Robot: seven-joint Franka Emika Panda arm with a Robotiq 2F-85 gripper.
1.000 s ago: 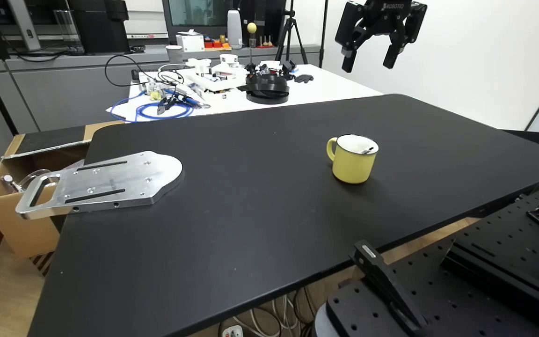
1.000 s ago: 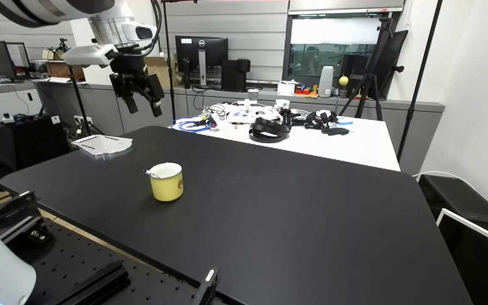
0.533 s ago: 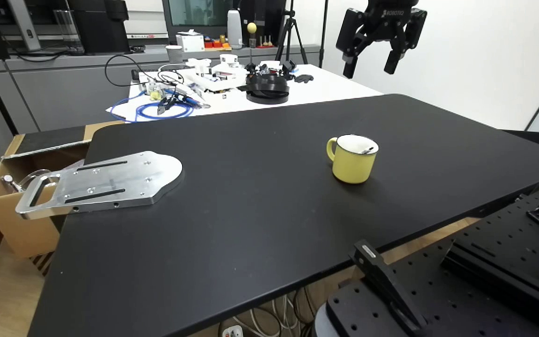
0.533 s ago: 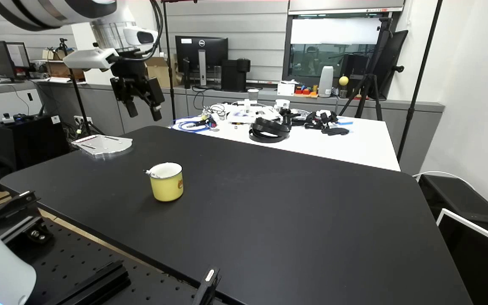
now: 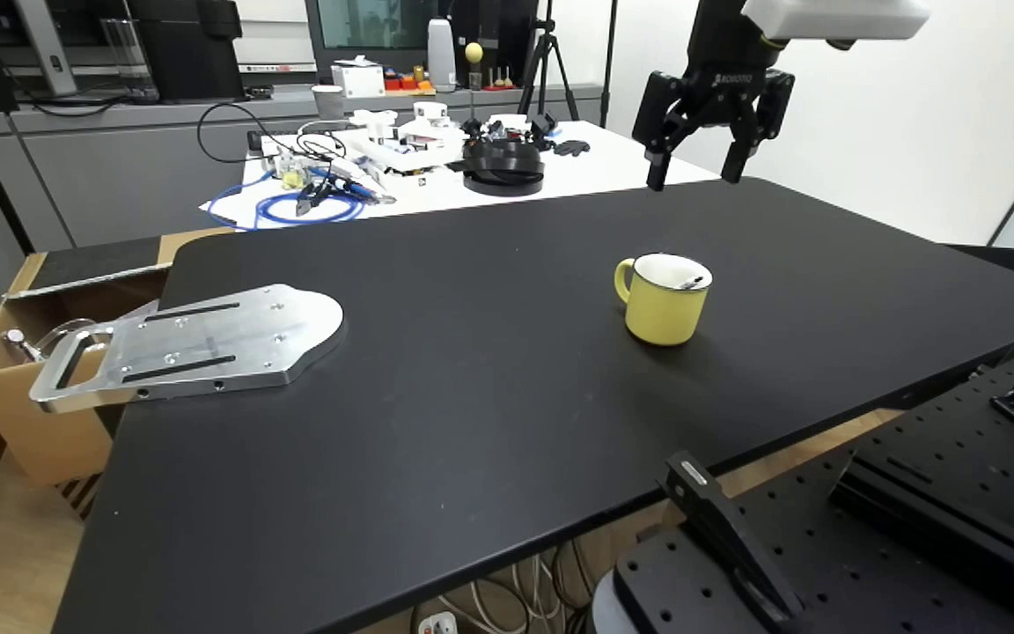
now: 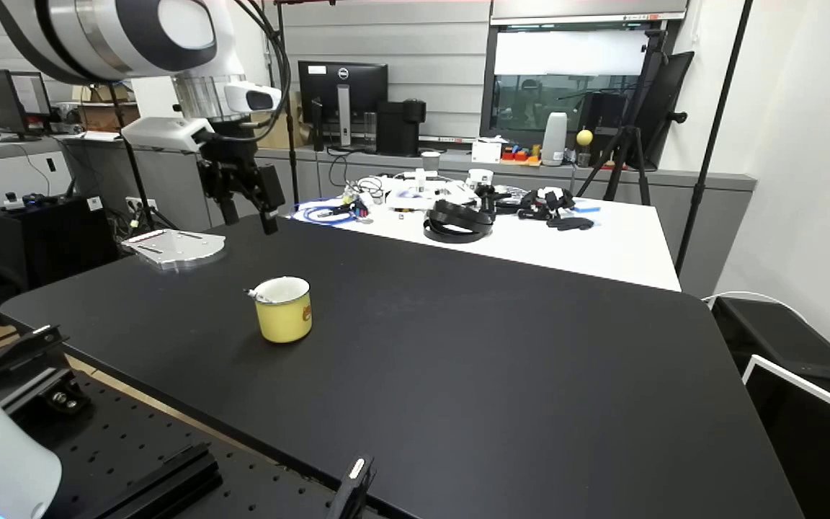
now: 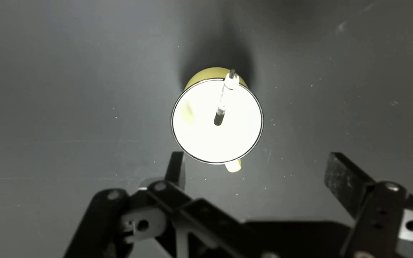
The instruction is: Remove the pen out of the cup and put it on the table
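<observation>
The yellow-green cup [image 5: 664, 315] stands upright on the black table [image 5: 437, 379]; both also show in the exterior view [image 6: 285, 321]. The pen [image 7: 219, 117] leans inside the cup, its pale end with a dark tip resting over the rim and its dark end towards the cup's middle. The pen's tip also shows in both exterior views [image 5: 692, 283] [image 6: 259, 295]. My gripper [image 5: 693, 179] is open and empty, above the table and higher than the cup. In the wrist view the fingers [image 7: 255, 157] lie below the cup, one on each side of its handle.
A silver metal plate with a handle [image 5: 208, 339] lies on the table's edge, over a cardboard box [image 5: 49, 423]. A white table [image 6: 602, 245] with cables and parts stands beyond. A black perforated mounting plate [image 5: 929, 502] with black brackets lies along the table's near edge.
My gripper has moved down towards the table and stays open. The cup and the pen have not moved.
</observation>
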